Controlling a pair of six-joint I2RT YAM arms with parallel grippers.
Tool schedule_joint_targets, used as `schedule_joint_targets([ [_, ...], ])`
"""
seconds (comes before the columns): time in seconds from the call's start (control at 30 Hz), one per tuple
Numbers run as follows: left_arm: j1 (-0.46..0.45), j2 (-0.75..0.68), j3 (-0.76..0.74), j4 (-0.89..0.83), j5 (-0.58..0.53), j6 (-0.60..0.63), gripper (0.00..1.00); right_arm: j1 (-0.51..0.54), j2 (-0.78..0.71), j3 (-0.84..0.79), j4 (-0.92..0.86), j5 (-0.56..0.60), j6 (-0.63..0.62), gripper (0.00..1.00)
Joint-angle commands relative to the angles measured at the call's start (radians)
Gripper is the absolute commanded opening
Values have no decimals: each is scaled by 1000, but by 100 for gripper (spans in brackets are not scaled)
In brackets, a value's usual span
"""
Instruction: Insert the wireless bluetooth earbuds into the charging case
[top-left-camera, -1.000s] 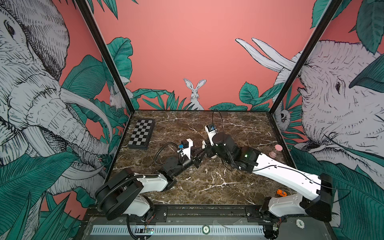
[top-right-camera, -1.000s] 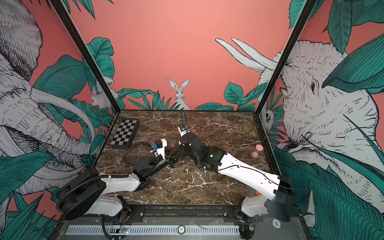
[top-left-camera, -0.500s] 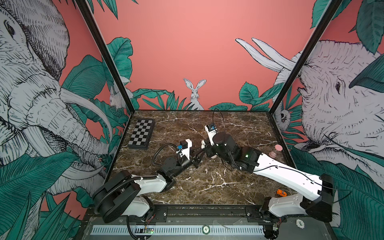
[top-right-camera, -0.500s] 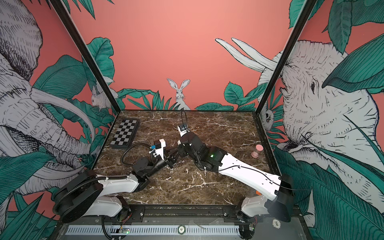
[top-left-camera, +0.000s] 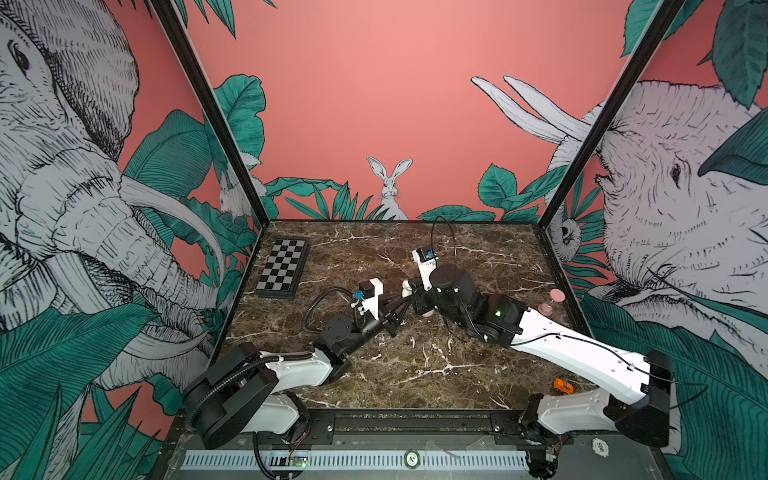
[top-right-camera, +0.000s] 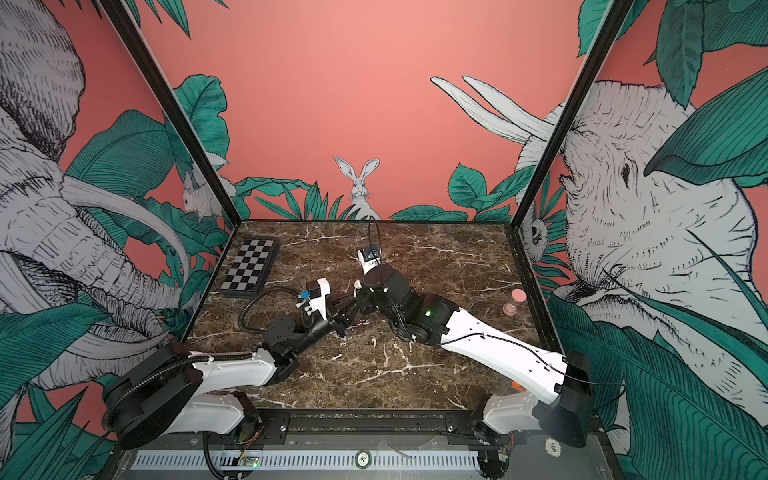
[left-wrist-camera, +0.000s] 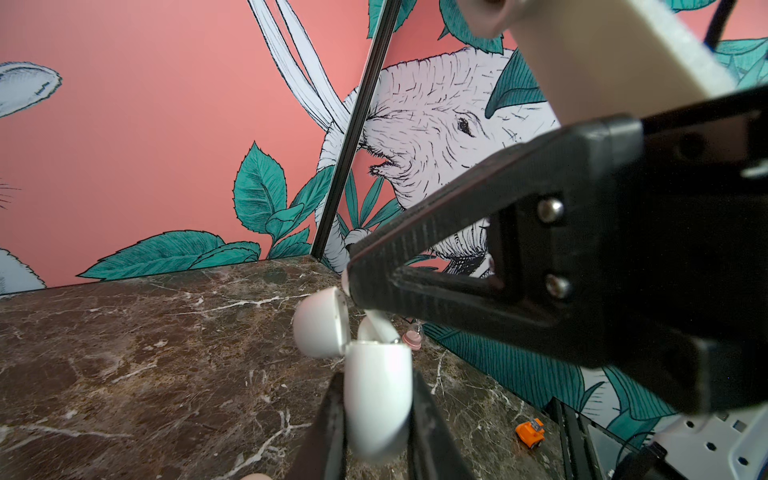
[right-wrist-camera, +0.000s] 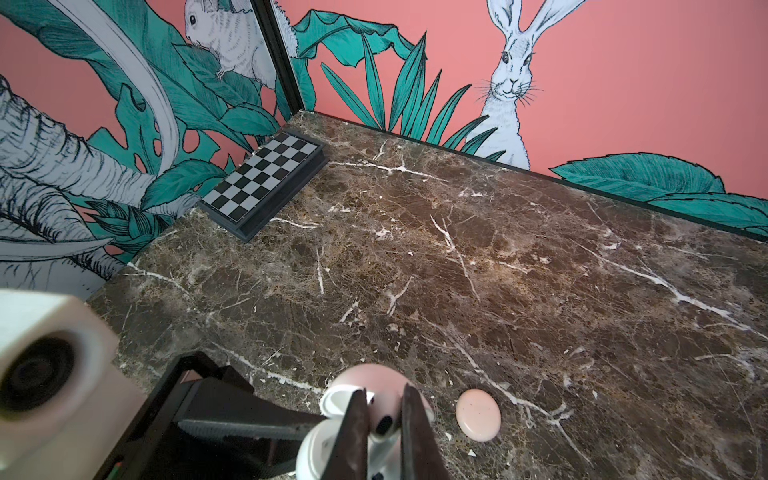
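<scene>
Item: my left pincer (left-wrist-camera: 376, 436), clamped on the white charging case (left-wrist-camera: 374, 374), lid (left-wrist-camera: 320, 324) hinged open, mid-desk (left-wrist-camera: 145, 374).
Item: my right pincer (right-wrist-camera: 384, 409), clamped on one earbud (right-wrist-camera: 382, 426), which sits at the case's open mouth.
Second earbud: cannot tell.

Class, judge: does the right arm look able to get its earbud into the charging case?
Likely yes: the right tool, shut on the earbud, sits at the open mouth of the charging case, which the left tool grips with its lid swung back; nothing blocks it.
</scene>
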Motion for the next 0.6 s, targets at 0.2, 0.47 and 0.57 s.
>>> schedule_joint_targets([
  [0.2, 7, -36, -6, 77, -72, -6, 0, 7, -32, -38, -30, -37, 12, 8],
  [0.47, 8, -33, -4, 77, -85, -36, 0, 9, -38, -66, 4, -43, -5, 8],
  [0.57, 8, -32, 0, 77, -83, -48, 0, 11, -33, -74, 10, -38, -9, 8],
])
